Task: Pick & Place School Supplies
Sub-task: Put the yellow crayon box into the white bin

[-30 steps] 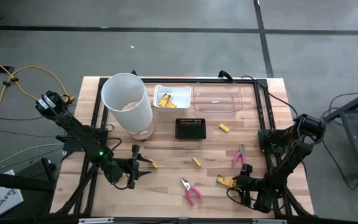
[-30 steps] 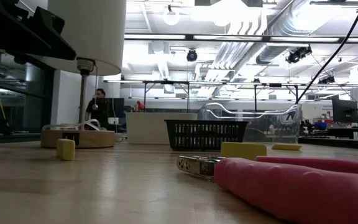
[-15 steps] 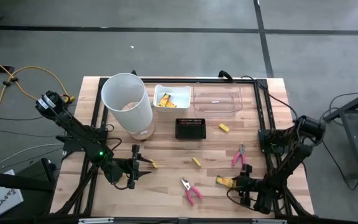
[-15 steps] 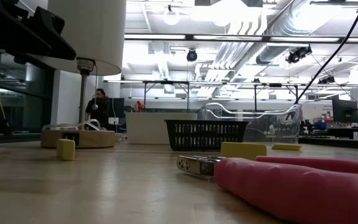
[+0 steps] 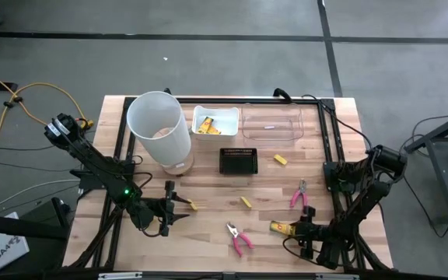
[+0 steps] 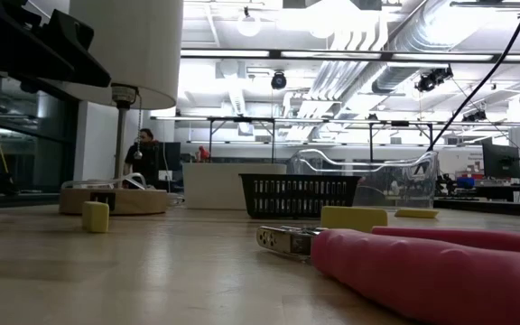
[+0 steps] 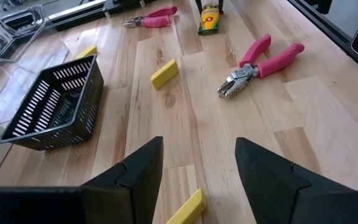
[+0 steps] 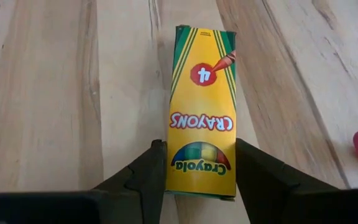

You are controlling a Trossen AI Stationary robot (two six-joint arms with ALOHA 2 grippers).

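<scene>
A yellow and green crayon packet [image 8: 201, 99] lies flat on the wood near the table's near right part [image 5: 280, 226]. My right gripper [image 8: 201, 144] [image 5: 296, 228] is shut on its end. My left gripper [image 7: 199, 143] [image 5: 175, 204] is open near the table's near left part. A tiny yellow block [image 7: 183, 208] [image 5: 193, 206] lies on the table just ahead of its fingers, untouched. Two pink-handled pliers lie flat, one near the near edge [image 5: 239, 238] [image 7: 263, 59] and one farther right [image 5: 299, 193]. More yellow blocks [image 5: 246, 201] [image 5: 280, 159] rest on the wood. My right gripper pinches the crayon packet's end nearest the wrist [image 8: 201, 177] between its two fingers [image 8: 148, 171], one on each long side. The fingers come from the table's right, low, and point along the packet. The packet lies flat on the table.
A tall white lamp [image 5: 159, 131], a small white tub holding yellow packets [image 5: 215, 121] and a clear tub [image 5: 271, 124] stand along the far side. A black slotted tray [image 5: 238, 160] [image 7: 55, 106] sits mid-table. Pink-handled pliers and yellow blocks lie between both grippers.
</scene>
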